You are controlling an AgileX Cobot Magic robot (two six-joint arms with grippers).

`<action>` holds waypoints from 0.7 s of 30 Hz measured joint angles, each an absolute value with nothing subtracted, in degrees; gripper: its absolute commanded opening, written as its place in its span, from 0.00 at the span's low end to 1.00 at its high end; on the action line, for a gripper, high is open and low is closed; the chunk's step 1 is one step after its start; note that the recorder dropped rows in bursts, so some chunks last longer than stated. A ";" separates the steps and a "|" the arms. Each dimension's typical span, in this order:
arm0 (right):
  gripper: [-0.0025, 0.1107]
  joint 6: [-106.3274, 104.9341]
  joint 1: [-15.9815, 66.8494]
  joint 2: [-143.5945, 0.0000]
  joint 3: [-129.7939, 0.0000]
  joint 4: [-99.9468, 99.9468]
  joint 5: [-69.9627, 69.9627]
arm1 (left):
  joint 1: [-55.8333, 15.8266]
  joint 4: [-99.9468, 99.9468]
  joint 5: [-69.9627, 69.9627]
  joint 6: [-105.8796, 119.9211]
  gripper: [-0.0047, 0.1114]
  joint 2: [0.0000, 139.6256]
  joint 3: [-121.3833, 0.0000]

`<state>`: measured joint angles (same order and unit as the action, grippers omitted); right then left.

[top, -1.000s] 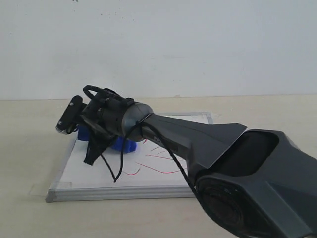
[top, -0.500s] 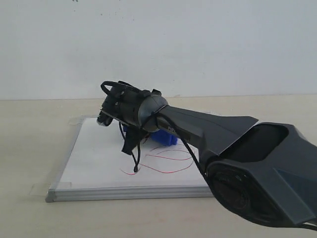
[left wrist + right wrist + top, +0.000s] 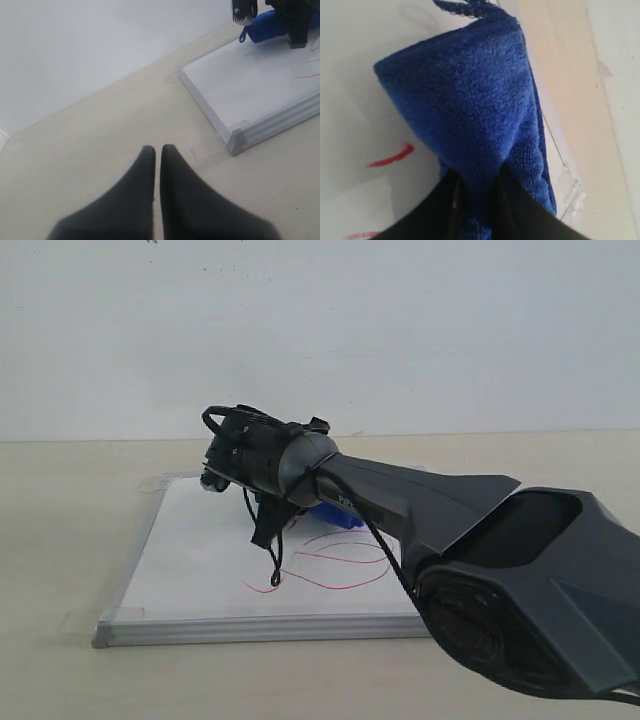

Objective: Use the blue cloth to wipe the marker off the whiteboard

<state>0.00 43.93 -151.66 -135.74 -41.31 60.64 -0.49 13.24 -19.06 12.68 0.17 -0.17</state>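
The whiteboard lies flat on the beige table, silver frame all round. The marker shows as thin red loops on its right half. My right gripper is low over the board's far middle, shut on the blue cloth, which touches the board just behind the loops. In the right wrist view the blue cloth bulges out past the gripper, beside a short red marker stroke. My left gripper hangs over bare table off the board's corner, shut, holding nothing. It is out of the exterior view.
The right arm stretches across the board's right side and hides that part. A loose black cable dangles from the wrist over the board. Clear tape tabs hold the corners. A white wall stands behind the table.
The right gripper has carried the cloth from the board's left part toward the far middle, above the red loops; over the last half second it has barely shifted.
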 measured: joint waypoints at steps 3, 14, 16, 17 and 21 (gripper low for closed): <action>0.02 0.56 43.83 -151.66 -135.74 -40.73 60.21 | -0.49 13.24 -19.06 12.68 0.07 0.17 -0.17; 0.02 -10.53 43.94 -151.66 -135.74 -20.22 46.09 | -0.49 13.24 -19.06 12.68 0.07 0.17 -0.17; 0.02 -7.98 44.05 -151.66 -135.74 -24.69 48.56 | -0.49 13.24 -19.06 12.68 0.07 0.17 -0.17; 0.02 -6.23 44.05 -151.66 -135.74 -28.03 50.98 | -0.49 13.24 -19.06 12.68 0.07 0.17 -0.17; 0.02 -0.38 42.93 -151.66 -135.74 -37.57 60.47 | -0.49 13.24 -19.06 12.68 0.07 0.17 -0.17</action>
